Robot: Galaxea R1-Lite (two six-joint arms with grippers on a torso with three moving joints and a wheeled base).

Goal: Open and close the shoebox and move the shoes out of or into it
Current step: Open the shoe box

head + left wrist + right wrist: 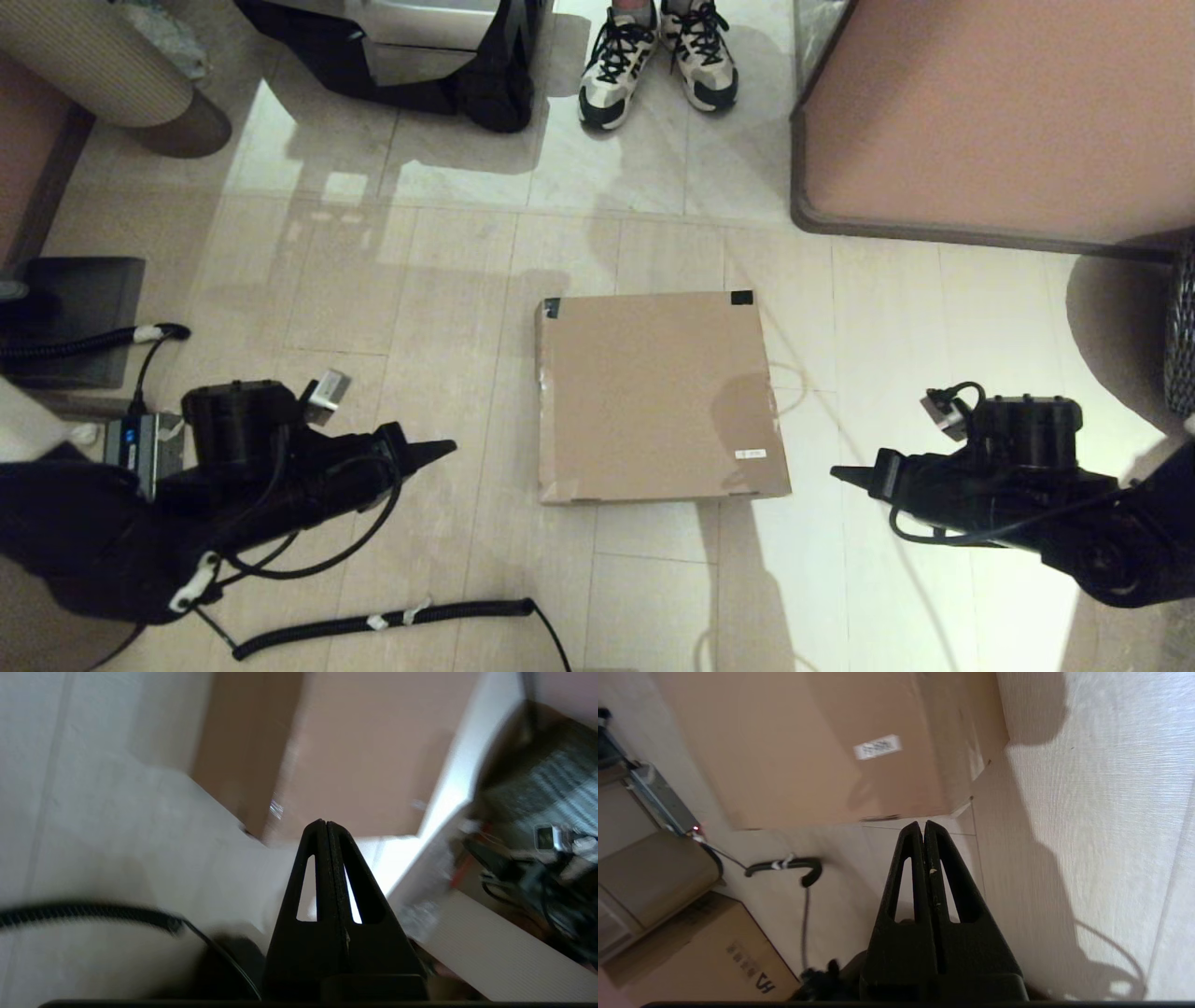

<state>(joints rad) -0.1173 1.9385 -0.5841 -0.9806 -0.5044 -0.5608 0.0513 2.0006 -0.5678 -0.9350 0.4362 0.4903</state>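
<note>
So, writing first: the shoebox [658, 397] has a small white sticker [750, 454] on its lid near the corner closest to the robot's right side, and there's print on it, but I can't read it in any view, not even the right wrist one [877, 746]. The only legible bit is on a second cardboard box [710, 952] in the right wrist view, which has a logo that looks like "VH" seen upside down, plus some tiny text too small to make out. The shoebox itself is plain brown cardboard, lid shut flat, sitting on the tiled floor [392, 280] with black tape bits [741, 298] at its two far corners. It's right between the two arms: the left hand [448, 448] is off to its left and the right hand [837, 473] off to its right, both pointing inward at it, neither touching. Both hands are pinched fully closed and empty, fingertips pressed together in the wrist views [324, 826] [923, 828]. Past the box a person's feet in white-and-black sneakers [653, 56] with black laces stand on the floor. A coiled black cable [392, 621] lies on the floor near the left arm.
</note>
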